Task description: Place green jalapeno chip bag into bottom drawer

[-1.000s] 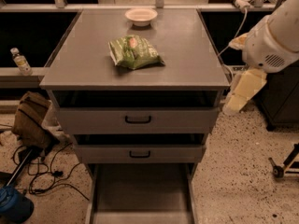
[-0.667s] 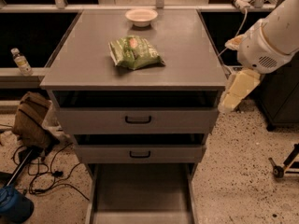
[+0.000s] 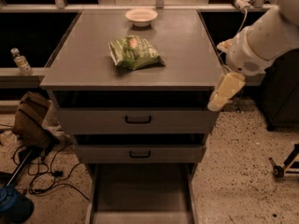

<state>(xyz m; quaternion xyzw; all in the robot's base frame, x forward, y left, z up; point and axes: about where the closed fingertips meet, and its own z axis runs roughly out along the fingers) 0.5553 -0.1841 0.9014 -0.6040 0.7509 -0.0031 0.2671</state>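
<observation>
The green jalapeno chip bag (image 3: 134,52) lies flat on the grey cabinet top (image 3: 84,64), near its middle. The bottom drawer (image 3: 140,197) is pulled out below the two upper drawers, and its flat floor is bare. My gripper (image 3: 220,97) hangs down at the cabinet's right front corner, beside the top drawer's right end. It is to the right of the bag, lower than it, and apart from it. It holds nothing that I can see.
A white bowl (image 3: 141,17) stands at the back of the cabinet top. The top drawer (image 3: 138,120) and the middle drawer (image 3: 140,154) have black handles. A bottle (image 3: 21,62), a brown bag (image 3: 32,120) and cables (image 3: 42,171) are on the left. A caster (image 3: 279,168) is on the right.
My arm and gripper have moved a little to the left, closer to the cabinet's right front corner. The bag and the drawers have not moved.
</observation>
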